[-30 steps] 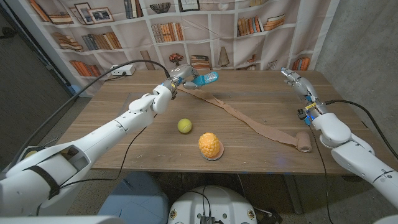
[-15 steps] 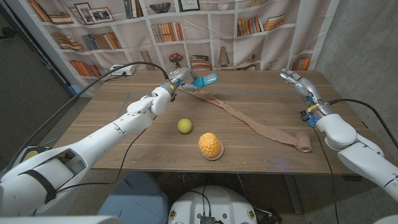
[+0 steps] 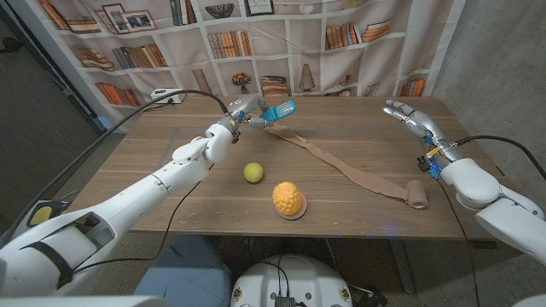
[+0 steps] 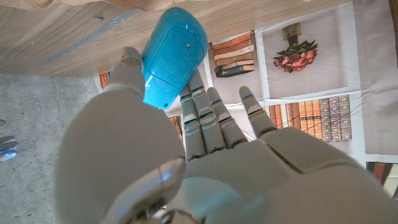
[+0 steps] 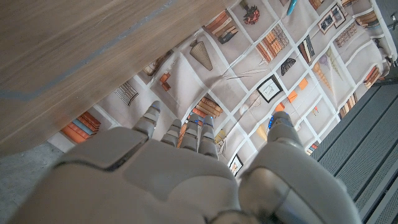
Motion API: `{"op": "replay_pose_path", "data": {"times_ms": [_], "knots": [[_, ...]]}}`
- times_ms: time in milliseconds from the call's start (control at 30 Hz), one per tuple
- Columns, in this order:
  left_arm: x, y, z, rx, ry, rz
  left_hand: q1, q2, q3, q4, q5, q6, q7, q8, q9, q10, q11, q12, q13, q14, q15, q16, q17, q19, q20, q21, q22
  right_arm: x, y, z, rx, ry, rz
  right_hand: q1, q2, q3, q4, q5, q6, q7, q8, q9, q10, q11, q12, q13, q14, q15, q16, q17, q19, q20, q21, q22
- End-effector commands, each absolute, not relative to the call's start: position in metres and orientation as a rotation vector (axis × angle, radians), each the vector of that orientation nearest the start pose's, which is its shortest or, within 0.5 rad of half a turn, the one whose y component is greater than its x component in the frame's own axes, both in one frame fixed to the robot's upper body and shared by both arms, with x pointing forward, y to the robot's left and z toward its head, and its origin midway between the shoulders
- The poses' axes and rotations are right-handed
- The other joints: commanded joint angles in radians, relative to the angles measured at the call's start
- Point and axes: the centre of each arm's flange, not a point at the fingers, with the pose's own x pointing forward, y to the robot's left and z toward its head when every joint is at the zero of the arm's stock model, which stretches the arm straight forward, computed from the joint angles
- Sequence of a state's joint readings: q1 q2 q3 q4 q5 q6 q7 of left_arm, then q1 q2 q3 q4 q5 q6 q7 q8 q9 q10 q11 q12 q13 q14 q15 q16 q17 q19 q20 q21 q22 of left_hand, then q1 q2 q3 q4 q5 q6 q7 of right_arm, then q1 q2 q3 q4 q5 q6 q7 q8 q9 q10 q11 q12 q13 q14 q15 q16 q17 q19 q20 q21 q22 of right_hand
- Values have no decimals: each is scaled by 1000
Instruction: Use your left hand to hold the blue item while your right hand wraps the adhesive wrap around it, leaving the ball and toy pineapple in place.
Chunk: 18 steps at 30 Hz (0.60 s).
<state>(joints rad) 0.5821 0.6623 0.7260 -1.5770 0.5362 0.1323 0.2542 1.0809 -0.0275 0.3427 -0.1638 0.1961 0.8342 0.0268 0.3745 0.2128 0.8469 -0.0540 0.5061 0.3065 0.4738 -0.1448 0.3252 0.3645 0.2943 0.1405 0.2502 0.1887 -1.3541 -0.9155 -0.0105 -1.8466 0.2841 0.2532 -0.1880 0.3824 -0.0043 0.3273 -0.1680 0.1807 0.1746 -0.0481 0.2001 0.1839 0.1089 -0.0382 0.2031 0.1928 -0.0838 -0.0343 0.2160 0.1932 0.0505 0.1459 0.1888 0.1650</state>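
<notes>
left hand (image 3: 240,112) gripping blue item (image 3: 280,110)

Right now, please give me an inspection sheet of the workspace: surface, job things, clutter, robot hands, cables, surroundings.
Surface: wooden table, no spill seen.
Job things: blue item held up by the left robot hand; tan wrap trails across the table to its roll near the right front edge.
Clutter: yellow-green ball and toy pineapple in the middle of the table, apart from each other and off the wrap.
Robot hands: left grips the blue item; right robot hand is empty, fingers spread, away from the roll.
Cables: black cables run along both arms; white power strip at the back left.
Surroundings: bookshelf-print curtain behind.
</notes>
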Motion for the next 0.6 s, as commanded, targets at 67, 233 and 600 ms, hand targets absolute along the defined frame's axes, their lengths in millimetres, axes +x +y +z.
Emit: {"op": "replay_pose_path", "data": {"times_ms": [67,233,600], "knots": [[620,182,65,1285,-838,159,162,155,6,-1,6,163,-158,171,5,151,-147,32,226,90,-87,-3,3,-15,-14,-7,4,489,-376,-19,-633,-726,-51,14,-1,5,4,2,22,-2,10,2,22,-1,9,6,16,-27,8,3,15,2,7,4],[620,181,65,1281,-841,161,162,154,4,0,6,165,-156,172,4,155,-146,32,223,88,-87,-6,4,-19,-23,-8,4,486,-374,-20,-676,-713,-62,17,0,6,5,2,23,-2,9,3,22,2,8,6,13,-24,7,3,12,3,5,4],[618,181,65,1288,-836,148,160,152,-1,2,6,163,-158,172,2,159,-148,30,216,82,-87,-12,7,-37,-31,-15,5,475,-372,-22,-755,-682,-96,21,5,5,13,0,37,-1,8,3,39,6,10,6,4,-17,1,4,19,1,4,4]]}}
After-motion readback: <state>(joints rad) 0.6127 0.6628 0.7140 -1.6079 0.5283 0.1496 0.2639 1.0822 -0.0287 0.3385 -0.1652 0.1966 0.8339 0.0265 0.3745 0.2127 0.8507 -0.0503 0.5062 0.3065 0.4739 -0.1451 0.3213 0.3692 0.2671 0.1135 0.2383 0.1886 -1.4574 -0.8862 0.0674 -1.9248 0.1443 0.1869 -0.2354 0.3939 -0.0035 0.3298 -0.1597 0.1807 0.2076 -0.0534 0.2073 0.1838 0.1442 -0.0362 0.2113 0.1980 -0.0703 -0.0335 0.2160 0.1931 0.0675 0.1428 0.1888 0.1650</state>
